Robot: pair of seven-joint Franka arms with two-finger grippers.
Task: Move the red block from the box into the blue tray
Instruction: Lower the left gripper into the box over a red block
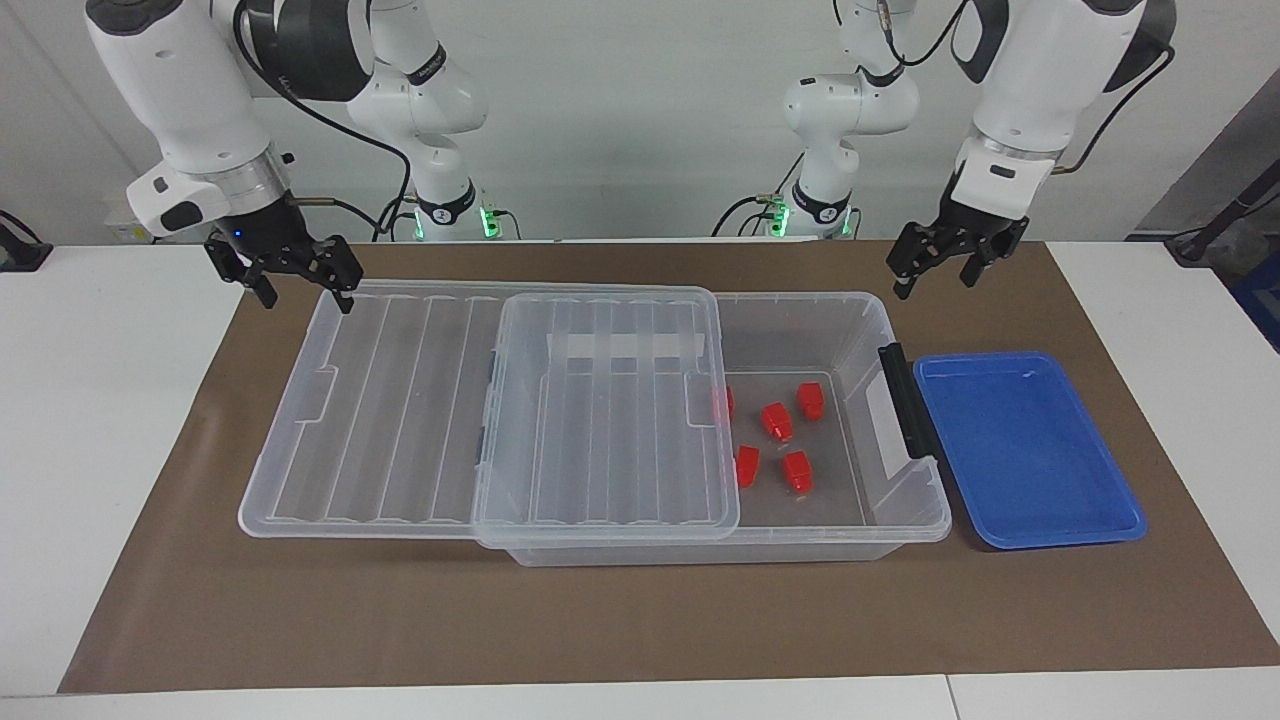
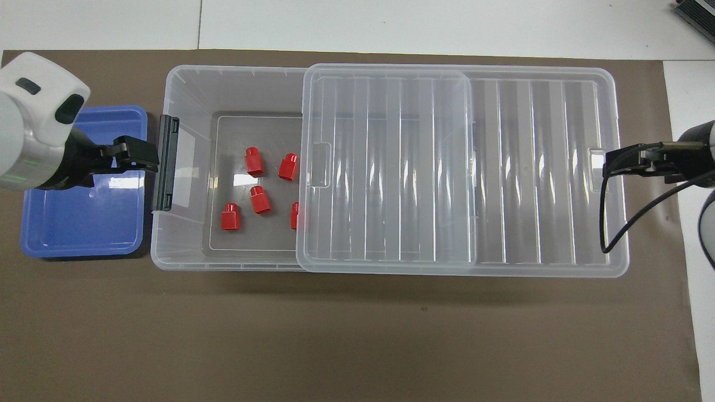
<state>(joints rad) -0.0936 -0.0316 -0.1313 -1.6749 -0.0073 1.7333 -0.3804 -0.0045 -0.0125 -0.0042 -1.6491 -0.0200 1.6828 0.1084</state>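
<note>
We see five red blocks (image 1: 778, 421) lying in the box (image 1: 905, 515), its lid (image 1: 600, 410) slid partway off, beside the blue tray (image 1: 1030, 450) — our left hand (image 1: 938, 268) and right hand (image 1: 297, 285) both spread, holding nothing, above the table (image 1: 150, 560).

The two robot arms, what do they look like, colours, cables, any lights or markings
Both arms have glossy white rounded shells with dark grey joint bands. Each wrist ends in a silver ring above a black two-finger gripper: the left gripper, the right gripper. Loose black cables run along both forearms. A small blue light shows on the right gripper's body, and green lights glow at both arm bases.
</note>
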